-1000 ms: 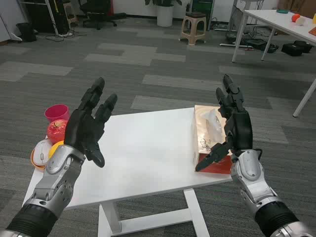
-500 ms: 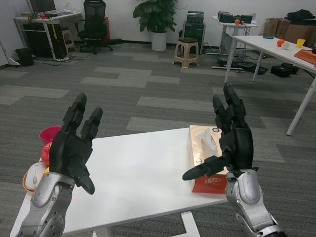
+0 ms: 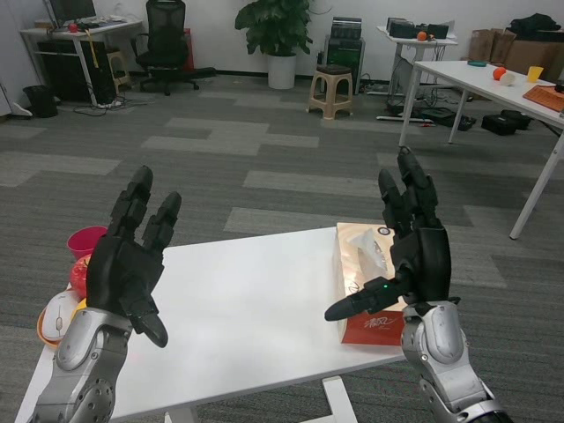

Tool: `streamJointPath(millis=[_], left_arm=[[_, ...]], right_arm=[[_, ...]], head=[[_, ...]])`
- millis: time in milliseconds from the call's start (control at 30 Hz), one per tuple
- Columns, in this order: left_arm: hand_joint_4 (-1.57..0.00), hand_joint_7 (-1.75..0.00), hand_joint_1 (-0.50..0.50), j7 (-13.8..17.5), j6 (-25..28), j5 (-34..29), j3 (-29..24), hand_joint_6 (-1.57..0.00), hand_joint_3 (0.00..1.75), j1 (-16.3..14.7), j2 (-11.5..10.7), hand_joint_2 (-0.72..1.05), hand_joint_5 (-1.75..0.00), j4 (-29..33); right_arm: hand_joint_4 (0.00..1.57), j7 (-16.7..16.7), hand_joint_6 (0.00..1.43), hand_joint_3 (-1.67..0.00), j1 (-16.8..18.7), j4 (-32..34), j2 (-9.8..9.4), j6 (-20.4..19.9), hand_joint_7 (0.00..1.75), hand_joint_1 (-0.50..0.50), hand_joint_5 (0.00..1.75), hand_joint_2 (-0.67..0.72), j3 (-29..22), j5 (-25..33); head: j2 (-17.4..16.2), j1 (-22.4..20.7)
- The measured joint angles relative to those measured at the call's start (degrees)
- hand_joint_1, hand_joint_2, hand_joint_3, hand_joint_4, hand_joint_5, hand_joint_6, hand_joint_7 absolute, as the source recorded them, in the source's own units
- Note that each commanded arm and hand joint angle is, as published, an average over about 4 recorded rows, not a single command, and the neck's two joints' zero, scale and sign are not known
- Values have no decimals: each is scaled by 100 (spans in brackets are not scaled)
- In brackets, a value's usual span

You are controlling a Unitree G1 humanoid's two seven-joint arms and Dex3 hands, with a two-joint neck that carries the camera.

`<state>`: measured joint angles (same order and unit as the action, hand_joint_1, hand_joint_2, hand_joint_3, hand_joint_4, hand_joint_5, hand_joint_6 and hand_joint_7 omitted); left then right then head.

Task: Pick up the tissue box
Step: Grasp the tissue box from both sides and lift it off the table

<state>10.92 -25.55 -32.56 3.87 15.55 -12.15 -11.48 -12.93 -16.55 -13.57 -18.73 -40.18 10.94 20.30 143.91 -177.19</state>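
Note:
The tissue box (image 3: 359,264), pale gold on top with a red side and a white tissue showing, lies at the right edge of the white table (image 3: 247,308). My right hand (image 3: 410,247) hovers raised just over and in front of the box, fingers spread and upward, thumb pointing left, holding nothing. It hides part of the box's right side. My left hand (image 3: 130,260) is raised over the table's left part, fingers apart, empty, far from the box.
At the table's left edge stand a pink cup (image 3: 88,240), a red apple (image 3: 79,273) and an orange bowl (image 3: 57,317) with a white thing in it. Beyond are grey carpet, a stool (image 3: 331,91), another white table (image 3: 493,88) and a plant.
The camera tilted up between the oldest frame and now, so the whole scene shifted. Both hands stay raised and open; since half a second ago almost nothing moved.

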Motion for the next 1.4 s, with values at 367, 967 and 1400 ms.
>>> streamJointPath(millis=[367,967,1400], left_arm=[[0,0,50,-1,-1,-4,-109,0,0,0,-3,-55,-21,-4],[0,0,50,-2,-12,-22,-170,0,0,-12,-19,-55,-21,-152],[0,0,50,-3,-16,-26,-117,0,0,-24,-30,-55,-21,-201]], right_arm=[[0,-3,0,-8,228,1,-72,2,14,-42,0,22,-329,27],[0,6,0,-8,787,-214,-431,10,14,-42,0,22,-1170,31],[0,469,0,-8,568,-1633,-465,13,14,-42,0,22,-1042,31]], head=[[-931,-288],[-1153,-127],[-1114,-27]])
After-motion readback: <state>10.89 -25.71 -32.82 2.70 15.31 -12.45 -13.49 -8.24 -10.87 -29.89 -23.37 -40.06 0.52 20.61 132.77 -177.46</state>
